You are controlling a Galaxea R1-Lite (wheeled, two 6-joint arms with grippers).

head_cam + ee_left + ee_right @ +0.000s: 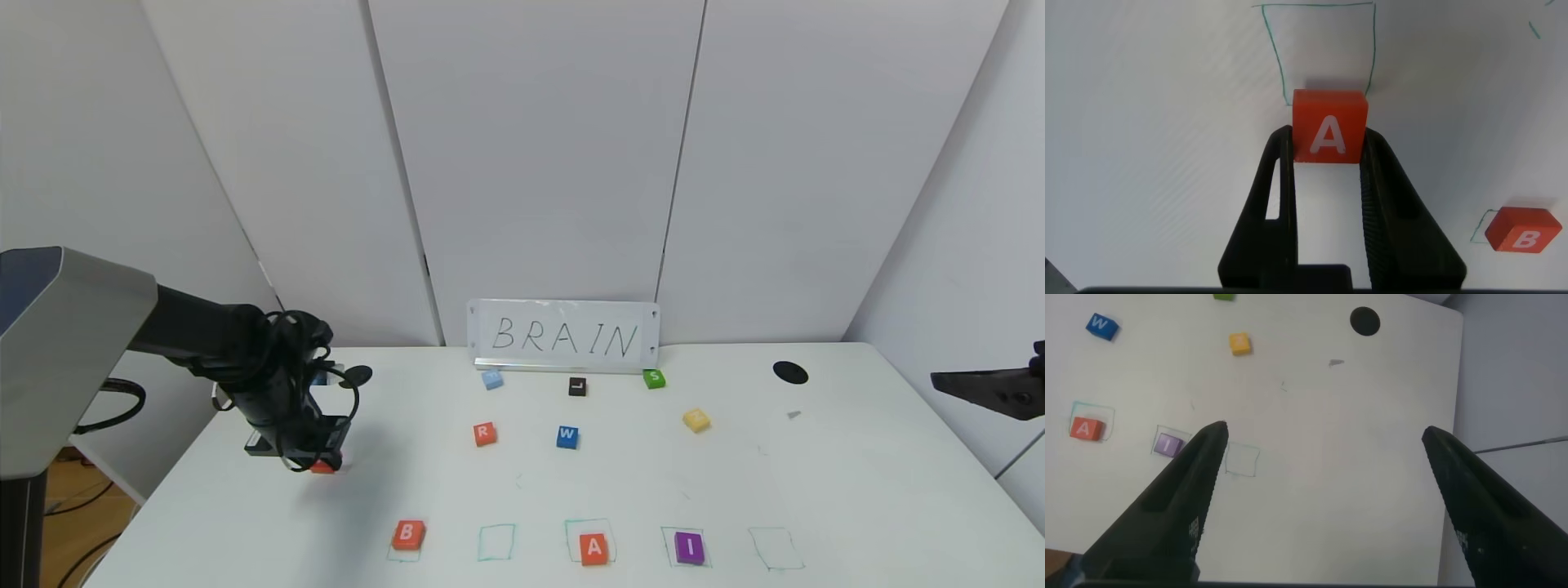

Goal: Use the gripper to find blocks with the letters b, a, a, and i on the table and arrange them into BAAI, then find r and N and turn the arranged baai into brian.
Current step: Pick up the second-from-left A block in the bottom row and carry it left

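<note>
My left gripper (322, 464) is shut on an orange-red A block (1328, 126) and holds it above the table's left part; the block shows as a red corner (323, 467) under the fingers. On the white table (857, 490) the front row of green squares holds the orange-red B block (408, 535), a second orange-red A (593, 548) and the purple I (689, 546). The orange-red R block (484, 434) and the yellow N block (696, 420) lie mid-table. My right gripper (1323, 445) is open and empty, parked off the table's right edge (984, 390).
A blue W block (567, 437), a black L block (577, 386), a pale blue block (492, 379) and a green S block (654, 378) lie near a whiteboard reading BRAIN (563, 336). Three green squares stand empty (496, 542) (775, 548). Black holes sit at the back corners (789, 372).
</note>
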